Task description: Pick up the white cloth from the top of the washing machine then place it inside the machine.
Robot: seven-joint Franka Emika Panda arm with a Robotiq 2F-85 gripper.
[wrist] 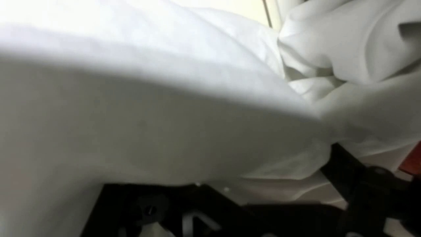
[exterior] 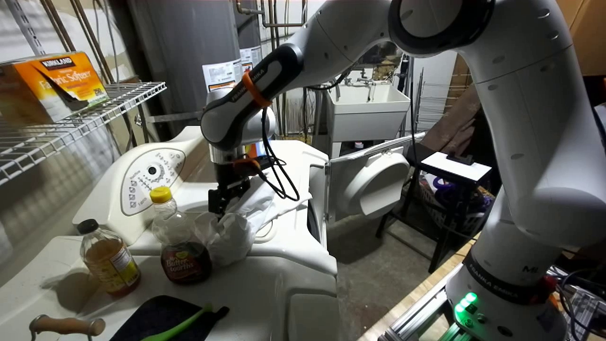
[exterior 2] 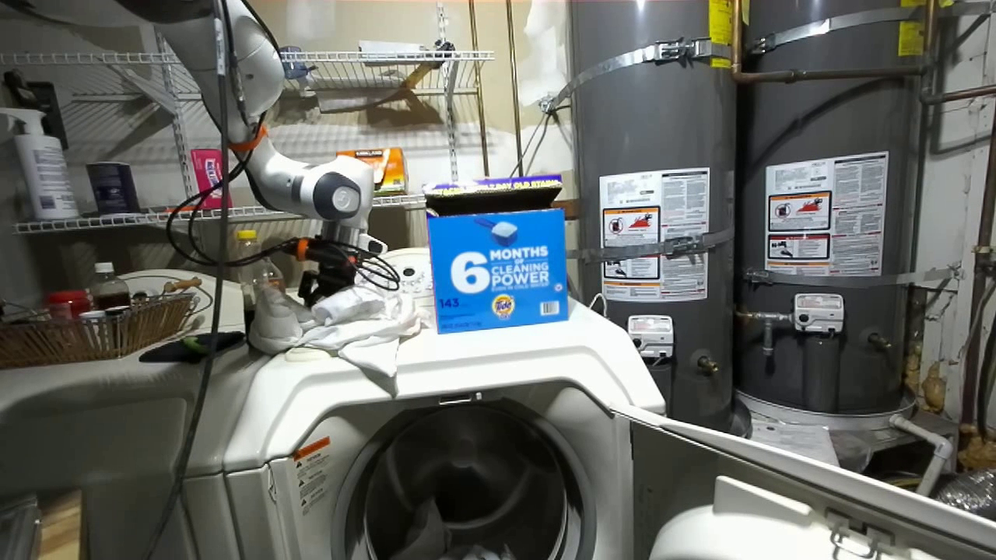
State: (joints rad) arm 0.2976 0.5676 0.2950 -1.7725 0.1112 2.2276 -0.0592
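The white cloth (exterior: 232,237) lies crumpled on top of the washing machine (exterior: 303,241). It also shows in an exterior view (exterior 2: 373,330), with a corner hanging toward the front edge. My gripper (exterior: 227,203) points down into the cloth. In the wrist view the gripper's fingers (wrist: 266,168) stand wide apart, with cloth folds between and over them. Cloth hides part of the fingers. The machine's drum (exterior 2: 467,474) is open at the front, with some fabric low inside. Its door (exterior: 369,184) is swung open and also shows in an exterior view (exterior 2: 778,505).
A syrup bottle (exterior: 184,260) stands close beside the cloth, with a juice bottle (exterior: 111,260) to its left. A blue detergent box (exterior 2: 498,272) stands on the machine beside the cloth. A dark board with a green utensil (exterior: 180,327) and a wicker basket (exterior 2: 101,334) are nearby.
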